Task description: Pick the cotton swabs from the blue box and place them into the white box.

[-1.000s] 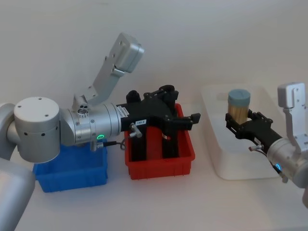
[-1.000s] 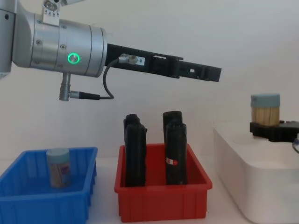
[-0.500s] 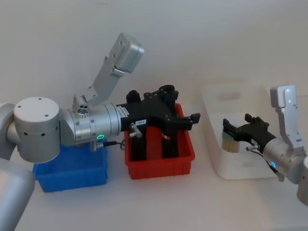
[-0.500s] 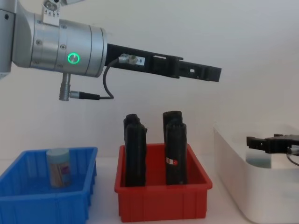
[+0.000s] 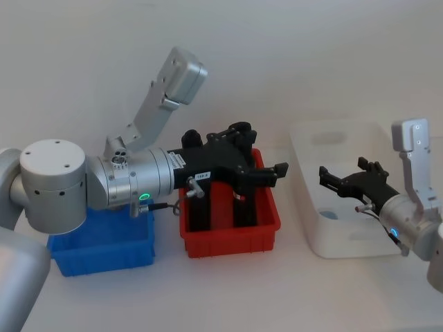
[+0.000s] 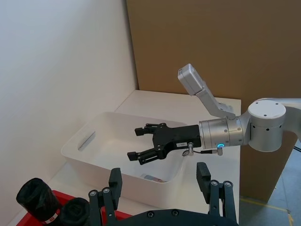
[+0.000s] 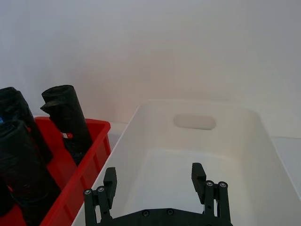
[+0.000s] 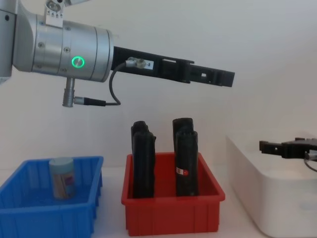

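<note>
right gripper: hung wide open, empty, over white box | left gripper: hovered open, empty, above red bin | cotton swabs: counted two tubs, one upright in blue box, second tub down inside white box

A bare robot test lab: white table and blank white wall around the right gripper, a brown board partition behind it, plastic sorting bins beside it.
</note>
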### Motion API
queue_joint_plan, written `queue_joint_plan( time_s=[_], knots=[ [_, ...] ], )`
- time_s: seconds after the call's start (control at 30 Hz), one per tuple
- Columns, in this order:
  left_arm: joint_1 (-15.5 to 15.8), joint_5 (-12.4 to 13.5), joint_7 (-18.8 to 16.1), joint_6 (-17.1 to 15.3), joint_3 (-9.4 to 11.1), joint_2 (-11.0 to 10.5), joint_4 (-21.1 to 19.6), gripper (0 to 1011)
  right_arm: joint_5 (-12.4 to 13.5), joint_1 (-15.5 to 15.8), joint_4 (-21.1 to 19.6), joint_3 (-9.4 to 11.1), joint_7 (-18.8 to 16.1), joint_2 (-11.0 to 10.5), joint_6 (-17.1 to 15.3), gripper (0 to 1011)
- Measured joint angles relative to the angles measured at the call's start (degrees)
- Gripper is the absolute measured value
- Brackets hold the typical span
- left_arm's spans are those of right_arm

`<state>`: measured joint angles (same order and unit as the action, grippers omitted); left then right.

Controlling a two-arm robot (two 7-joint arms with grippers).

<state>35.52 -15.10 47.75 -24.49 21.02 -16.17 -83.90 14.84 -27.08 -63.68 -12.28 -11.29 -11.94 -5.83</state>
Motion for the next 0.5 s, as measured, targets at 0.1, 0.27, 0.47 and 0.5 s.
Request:
queue_joint_plan(
  time_s=[0.1, 0.27, 0.47, 0.5],
  knots=[
    [0.0, 0.0, 0.0, 0.0, 0.0, 0.0, 0.0, 1004, 0.13, 0.31, -0.66, 0.15, 0.09, -0.11, 0.99, 1002],
    [0.0, 0.0, 0.0, 0.0, 0.0, 0.0, 0.0, 1004, 0.5, 1.39, -2.89, 0.44, 0.62, -0.49, 3.24, 1002],
    [0.0, 0.0, 0.0, 0.0, 0.0, 0.0, 0.0, 1004, 0.98, 3.34, -6.79, 0.89, 1.52, -1.19, 5.59, 1002],
    [0.0, 0.0, 0.0, 0.0, 0.0, 0.0, 0.0, 1004, 1.05, 3.62, -7.35, 0.95, 1.66, -1.29, 5.83, 1002]
  ],
)
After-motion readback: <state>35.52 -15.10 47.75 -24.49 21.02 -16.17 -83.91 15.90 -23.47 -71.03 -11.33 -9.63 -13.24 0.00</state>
